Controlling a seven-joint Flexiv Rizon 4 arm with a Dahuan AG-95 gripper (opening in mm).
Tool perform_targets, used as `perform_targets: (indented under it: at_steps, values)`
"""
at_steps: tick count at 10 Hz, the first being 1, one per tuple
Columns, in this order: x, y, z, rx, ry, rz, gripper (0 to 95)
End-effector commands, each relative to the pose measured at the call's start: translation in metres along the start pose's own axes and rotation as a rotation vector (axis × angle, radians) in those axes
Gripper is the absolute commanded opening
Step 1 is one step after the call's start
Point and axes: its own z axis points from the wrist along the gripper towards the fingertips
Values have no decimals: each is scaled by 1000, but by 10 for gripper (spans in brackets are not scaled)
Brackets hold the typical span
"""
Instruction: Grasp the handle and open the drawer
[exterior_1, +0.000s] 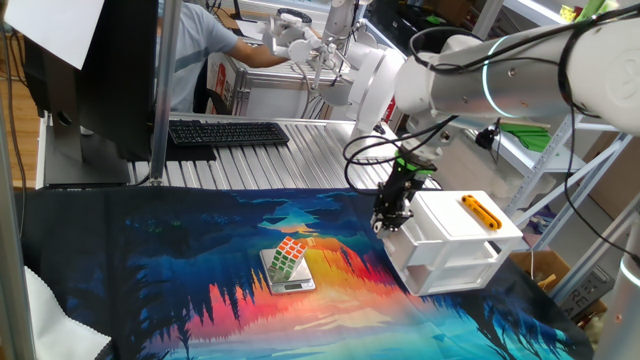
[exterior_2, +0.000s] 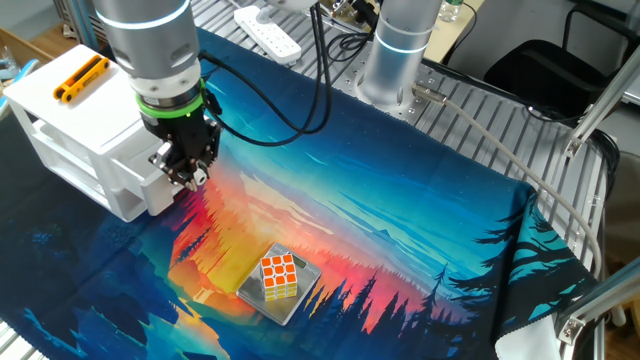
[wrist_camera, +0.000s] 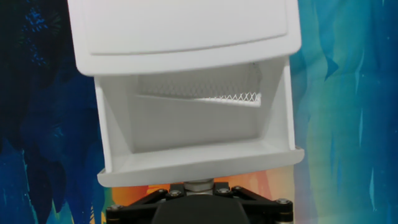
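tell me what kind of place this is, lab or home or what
Most likely a robotics lab or workshop: the table is ribbed aluminium, a keyboard sits by a monitor, a person works at a bench behind, and metal shelving stands alongside.

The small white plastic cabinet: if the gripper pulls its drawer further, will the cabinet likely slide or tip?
The small white plastic cabinet looks light and hollow, so it may slide on the printed cloth. The upper white drawer, already pulled out, appears empty, so tipping seems unlikely.

Matt white plastic drawer (wrist_camera: 198, 163) (smooth), printed cloth mat (exterior_1: 200, 270)
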Motion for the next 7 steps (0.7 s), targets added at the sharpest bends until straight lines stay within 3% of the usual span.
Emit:
perform_targets:
  at_steps: [1,7]
  values:
    - [4,-4,1,-2,2,9,0]
    - [10,-6,1,9,22,7,0]
